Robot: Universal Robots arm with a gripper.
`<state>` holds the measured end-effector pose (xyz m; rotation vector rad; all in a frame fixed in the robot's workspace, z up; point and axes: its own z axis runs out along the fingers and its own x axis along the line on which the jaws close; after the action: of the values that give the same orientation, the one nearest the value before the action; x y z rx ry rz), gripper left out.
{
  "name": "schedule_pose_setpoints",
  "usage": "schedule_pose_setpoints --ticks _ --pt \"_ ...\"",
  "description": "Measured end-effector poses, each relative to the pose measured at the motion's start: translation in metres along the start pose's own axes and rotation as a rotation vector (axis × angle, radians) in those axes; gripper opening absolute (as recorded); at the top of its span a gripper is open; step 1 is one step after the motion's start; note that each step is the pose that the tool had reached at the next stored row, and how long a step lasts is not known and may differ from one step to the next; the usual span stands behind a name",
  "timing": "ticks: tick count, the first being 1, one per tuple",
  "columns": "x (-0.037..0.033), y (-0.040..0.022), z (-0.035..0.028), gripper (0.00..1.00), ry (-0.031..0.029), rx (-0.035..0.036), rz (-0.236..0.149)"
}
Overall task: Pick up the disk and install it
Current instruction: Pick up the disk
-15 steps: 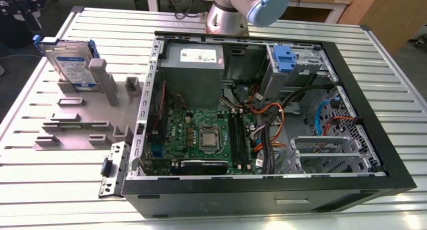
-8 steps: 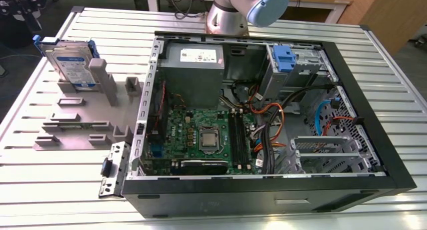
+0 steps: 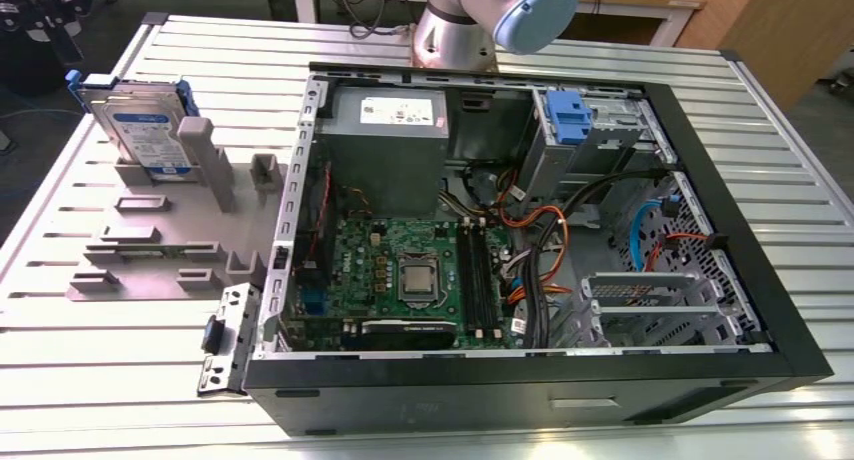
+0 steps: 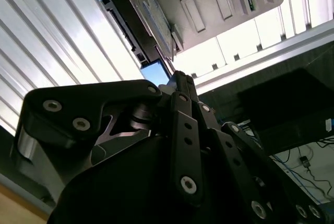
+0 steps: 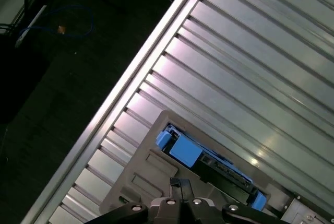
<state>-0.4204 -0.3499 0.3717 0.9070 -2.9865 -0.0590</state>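
Disk (image 3: 140,130): flat rectangular silver hard drive with white-and-blue label and blue plastic rails. It is stood on edge in the grey plastic slotted holder block (image 3: 147,250) at the exterior view's left, on the ribbed metal counter (image 3: 80,380). It is untouched and not yet lifted.

Black gripper (image 5: 180,186): seen in both wrist views, aimed toward the disk (image 5: 219,167) and holder but apart from them. The fingers are judged to be together, with nothing between them.

Open black desktop computer case (image 3: 534,400): laid flat toward the exterior view's right. A blue plastic latch (image 3: 567,115) is noted at the drive bay in its far corner, and loose orange and black cables (image 3: 547,230) are bundled nearby.

Risks, as judged:
- Drawn-together fingers brought down on the disk's edge would push it, not grasp it.
- The disk could be tipped in its slot, or a tall grey post (image 3: 200,160) just beside it could be struck.
- A grip on the rails alone could slip.
- The cables could be snagged at the bay.
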Motion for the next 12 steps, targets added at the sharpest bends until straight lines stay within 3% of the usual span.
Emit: schedule_pose_setpoints --ticks 4,12 --pt "0.0000 0.0000 0.0000 0.11 0.0014 0.0003 -0.034" --pt "0.0000 0.0000 0.0000 0.11 0.0016 0.0003 -0.038"
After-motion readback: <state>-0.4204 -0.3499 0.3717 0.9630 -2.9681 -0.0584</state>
